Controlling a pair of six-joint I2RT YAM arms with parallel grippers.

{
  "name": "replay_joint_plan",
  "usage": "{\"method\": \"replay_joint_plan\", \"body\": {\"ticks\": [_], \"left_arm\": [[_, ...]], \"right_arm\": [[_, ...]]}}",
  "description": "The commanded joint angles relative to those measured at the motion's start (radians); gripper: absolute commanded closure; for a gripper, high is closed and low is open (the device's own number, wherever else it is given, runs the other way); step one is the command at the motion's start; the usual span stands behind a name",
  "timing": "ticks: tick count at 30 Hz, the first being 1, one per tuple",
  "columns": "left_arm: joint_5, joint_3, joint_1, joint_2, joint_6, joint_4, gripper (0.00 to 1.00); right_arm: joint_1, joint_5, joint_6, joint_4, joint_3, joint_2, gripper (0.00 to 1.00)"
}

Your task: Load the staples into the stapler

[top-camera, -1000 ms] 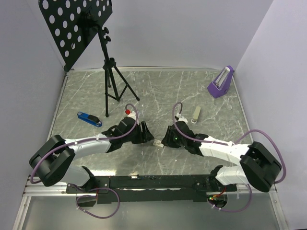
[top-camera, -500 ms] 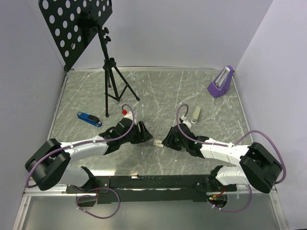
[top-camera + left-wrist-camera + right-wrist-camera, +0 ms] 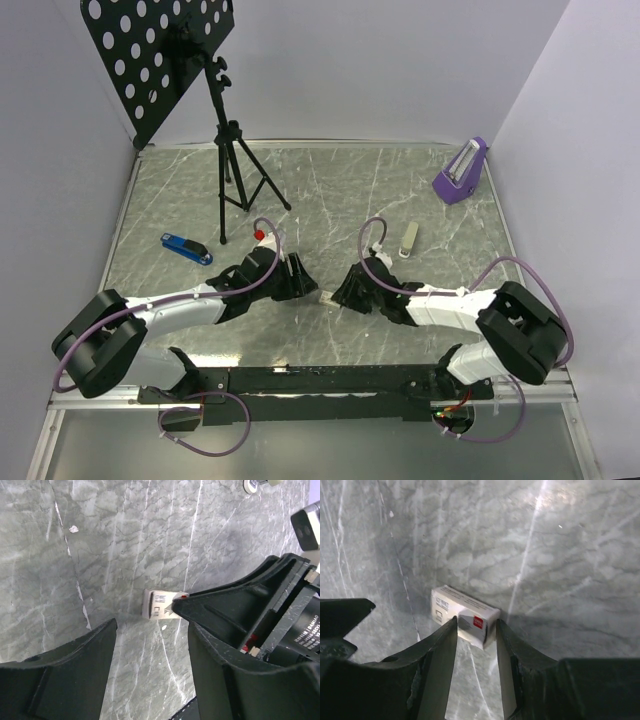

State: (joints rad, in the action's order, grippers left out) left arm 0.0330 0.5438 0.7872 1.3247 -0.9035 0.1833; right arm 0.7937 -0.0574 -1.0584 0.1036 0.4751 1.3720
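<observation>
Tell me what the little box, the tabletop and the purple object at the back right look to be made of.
The box looks like thin matt cardboard: pale printed faces, a red label, crisp edges. The tabletop looks like grey marble or marble-print laminate, white-veined with a slight sheen; which, I cannot tell. The purple object seems smooth moulded plastic, evenly coloured.

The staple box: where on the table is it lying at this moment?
Top view: the staple box lies at the middle of the table, between the left gripper and the right gripper, whose fingertips flank its near end.
</observation>
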Motion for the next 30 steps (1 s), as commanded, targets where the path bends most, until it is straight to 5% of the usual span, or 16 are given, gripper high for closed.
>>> {"method": "replay_joint_plan", "body": {"ticks": [1,17,24,30], "left_arm": [[0.001,-0.001,0.004,0.004,-0.005,0.047,0.36],[0.025,0.008,0.006,0.039,0.002,0.047,0.44],[0.027,0.05,0.014,0.097,0.017,-0.004,0.58],[-0.005,0.131,0.06,0.162,0.046,-0.074,0.57]], "right_arm": [[-0.002,0.007,0.003,-0.001,0.034,0.062,0.58],[-0.002,-0.064,0.167,-0.188,0.138,0.021,0.99],[-0.004,-0.058,0.247,-0.205,0.163,0.018,1.0],[-0.002,-0.055,0.276,-0.209,0.181,0.033,1.0]]}}
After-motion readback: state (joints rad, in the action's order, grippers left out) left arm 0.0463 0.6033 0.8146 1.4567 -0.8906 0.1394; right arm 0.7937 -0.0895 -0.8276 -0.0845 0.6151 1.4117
